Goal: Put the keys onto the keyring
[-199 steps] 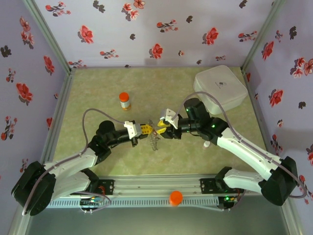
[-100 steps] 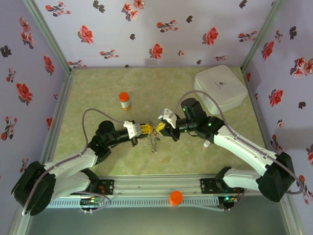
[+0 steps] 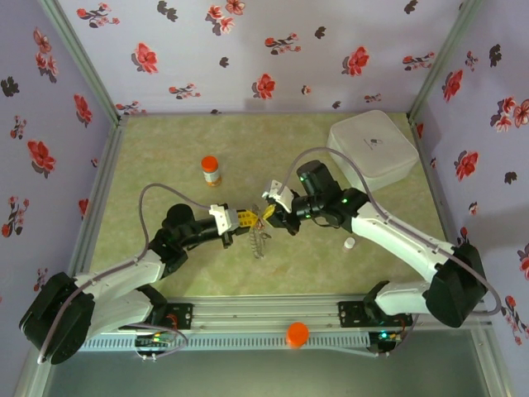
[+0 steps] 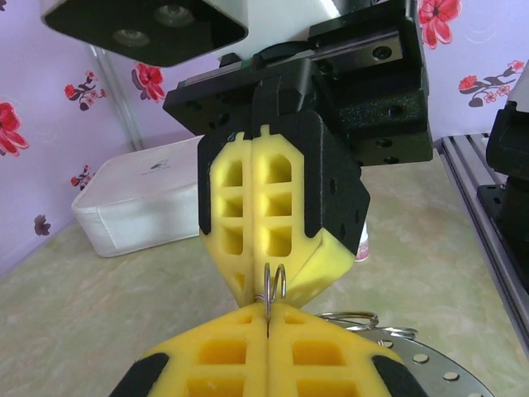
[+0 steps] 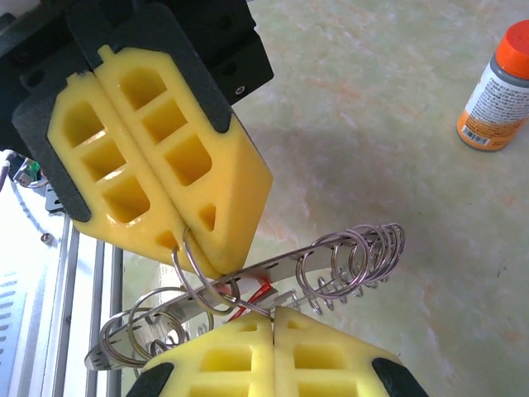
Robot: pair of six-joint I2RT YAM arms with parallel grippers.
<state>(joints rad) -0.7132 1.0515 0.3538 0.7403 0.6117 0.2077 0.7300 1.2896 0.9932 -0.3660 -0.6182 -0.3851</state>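
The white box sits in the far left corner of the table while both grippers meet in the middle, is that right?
No. The white box sits in the far right corner, as the top external view shows. The left gripper and right gripper do meet in the middle.

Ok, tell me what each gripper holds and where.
The left gripper pinches a thin wire loop on the keyring; the right gripper is shut on the keyring by the red tag, exact part hidden.
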